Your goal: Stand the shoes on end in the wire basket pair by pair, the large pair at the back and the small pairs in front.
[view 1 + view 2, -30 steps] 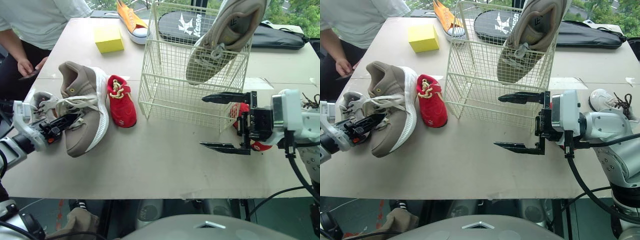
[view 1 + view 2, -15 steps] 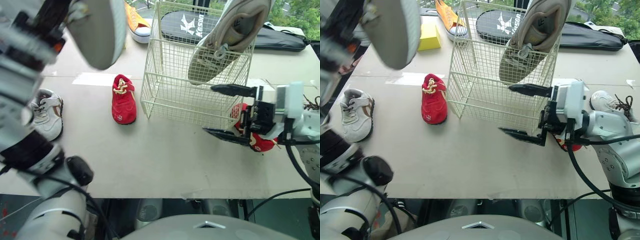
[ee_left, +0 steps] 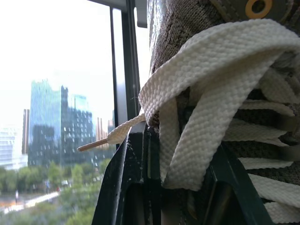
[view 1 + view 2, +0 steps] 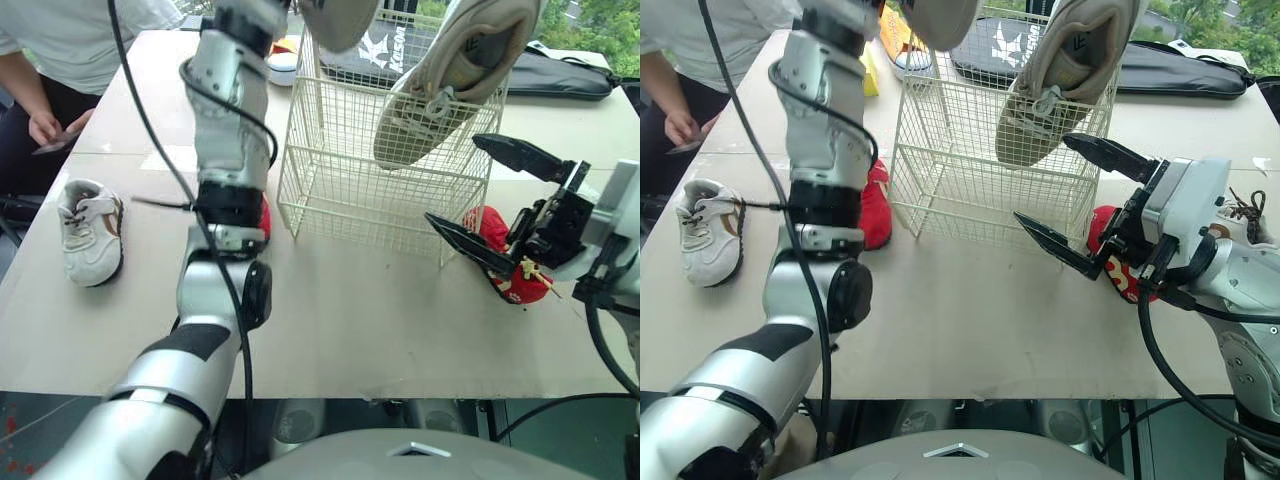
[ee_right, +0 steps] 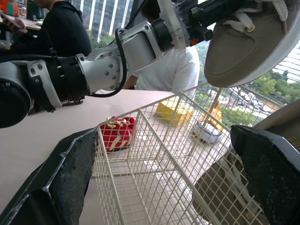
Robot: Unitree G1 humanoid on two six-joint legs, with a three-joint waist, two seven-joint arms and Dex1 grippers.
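Note:
My left arm is raised high, and its gripper is shut on the laces of a large tan shoe, which hangs above the back left corner of the wire basket. The matching tan shoe stands toe down at the basket's right side, heel above the rim. My right gripper is open beside the basket's right front corner, above a small red shoe. The other red shoe lies left of the basket, mostly hidden by my left arm. A small grey-white shoe lies far left.
An orange shoe and a yellow block sit at the back left. A black bag lies behind the basket. Another white shoe is at the right edge. A person sits at the table's left.
My left arm has lifted the large tan shoe off the table to above the basket. My right gripper, still open, has tilted and moved right toward the red shoe.

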